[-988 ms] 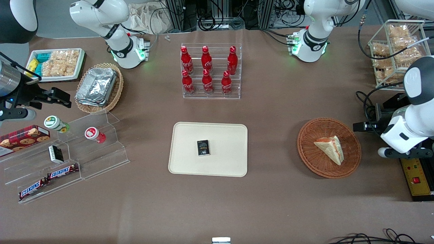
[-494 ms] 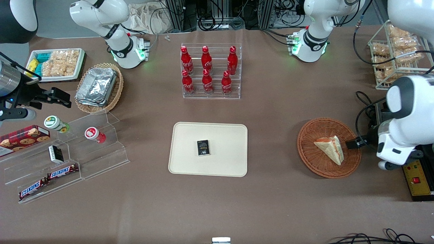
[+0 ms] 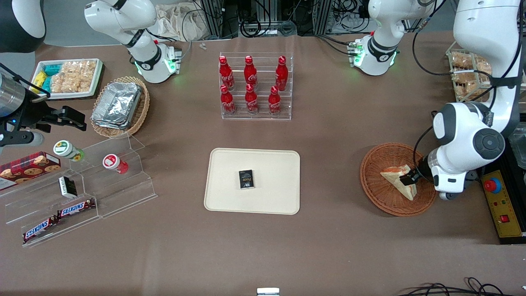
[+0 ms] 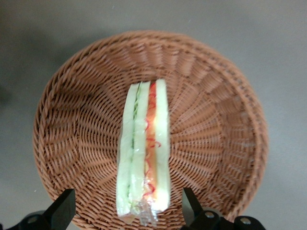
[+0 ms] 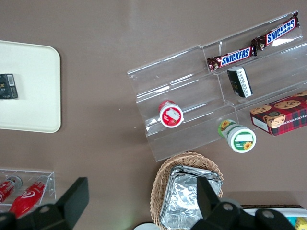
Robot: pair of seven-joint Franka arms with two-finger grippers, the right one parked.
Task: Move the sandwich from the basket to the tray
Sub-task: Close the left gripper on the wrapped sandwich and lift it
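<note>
The sandwich (image 3: 395, 177), a wrapped white wedge with red and green filling (image 4: 144, 148), lies in the round reddish-brown wicker basket (image 3: 372, 164) toward the working arm's end of the table. My gripper (image 3: 411, 179) hovers over the sandwich's wide end, above the basket (image 4: 216, 110). It is open (image 4: 127, 212), with one finger (image 4: 64, 209) on each side of the sandwich's end and a gap between each finger and the bread. The cream tray (image 3: 271, 164) sits mid-table, level with the basket.
A small black box (image 3: 246, 179) lies on the tray. A clear rack of red bottles (image 3: 254, 86) stands farther from the front camera than the tray. A wire rack of bagged snacks (image 3: 468, 74) and a yellow control box (image 3: 503, 205) flank the working arm.
The working arm has come down, bringing the gripper lower over the sandwich's wide end. The sandwich, basket and tray have not moved.
</note>
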